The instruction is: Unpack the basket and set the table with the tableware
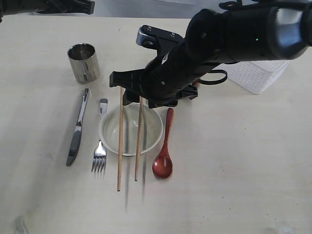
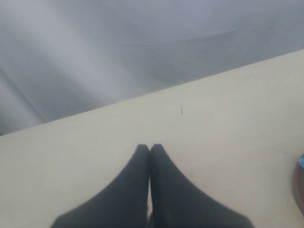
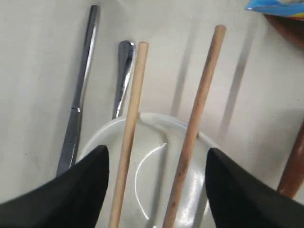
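Observation:
Two wooden chopsticks [image 1: 120, 146] [image 1: 138, 146] lie side by side across the cream bowl [image 1: 153, 127], their tips raised off the table [image 1: 234, 170]. My right gripper [image 3: 156, 161] hangs open just above the bowl [image 3: 152, 142], its fingers wide on either side of both chopsticks [image 3: 134, 104] [image 3: 202, 95] and touching neither. Left of the bowl lie the steel fork [image 1: 100, 146] and knife [image 1: 78, 127], with the steel cup [image 1: 84, 62] behind them. The red-brown spoon [image 1: 164, 156] lies to the bowl's right. The white basket [image 1: 256, 75] stands at the back right. My left gripper [image 2: 150, 148] is shut and empty over bare table.
My right arm [image 1: 234, 34] reaches across the middle and hides the table behind the bowl. A brown plate's edge [image 3: 285, 26] with a blue packet [image 3: 275, 7] on it shows in the right wrist view. The left arm [image 1: 48, 6] stays at the far left edge.

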`<state>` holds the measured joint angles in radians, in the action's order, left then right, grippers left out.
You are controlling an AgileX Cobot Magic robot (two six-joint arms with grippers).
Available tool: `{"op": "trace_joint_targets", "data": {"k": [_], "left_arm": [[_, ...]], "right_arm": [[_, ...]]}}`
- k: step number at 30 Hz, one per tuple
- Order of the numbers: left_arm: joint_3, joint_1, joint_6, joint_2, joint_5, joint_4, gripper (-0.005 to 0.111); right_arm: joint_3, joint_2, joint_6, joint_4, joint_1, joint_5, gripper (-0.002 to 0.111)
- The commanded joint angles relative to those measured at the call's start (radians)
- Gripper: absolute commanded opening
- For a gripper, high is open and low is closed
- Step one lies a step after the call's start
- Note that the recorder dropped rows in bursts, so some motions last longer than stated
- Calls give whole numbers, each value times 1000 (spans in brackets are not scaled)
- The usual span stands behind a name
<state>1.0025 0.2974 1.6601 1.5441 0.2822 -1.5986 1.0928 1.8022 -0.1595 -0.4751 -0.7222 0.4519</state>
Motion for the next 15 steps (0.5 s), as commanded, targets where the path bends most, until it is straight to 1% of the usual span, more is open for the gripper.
{"op": "trace_joint_targets", "data": {"k": [1, 5, 9, 15], "left_arm": [[-7, 3, -2, -4, -1, -9, 0], [-7, 3, -2, -4, -1, -9, 0], [-7, 3, -2, -4, -3, -9, 0], [-7, 3, -2, -4, -3, -9, 0]], "right_arm": [[10, -1, -6, 30, -6, 16, 57], [12, -1, -12, 49, -6, 15, 57], [12, -1, -12, 58, -13, 73, 57], [12, -1, -12, 115, -60, 82, 57]]}}
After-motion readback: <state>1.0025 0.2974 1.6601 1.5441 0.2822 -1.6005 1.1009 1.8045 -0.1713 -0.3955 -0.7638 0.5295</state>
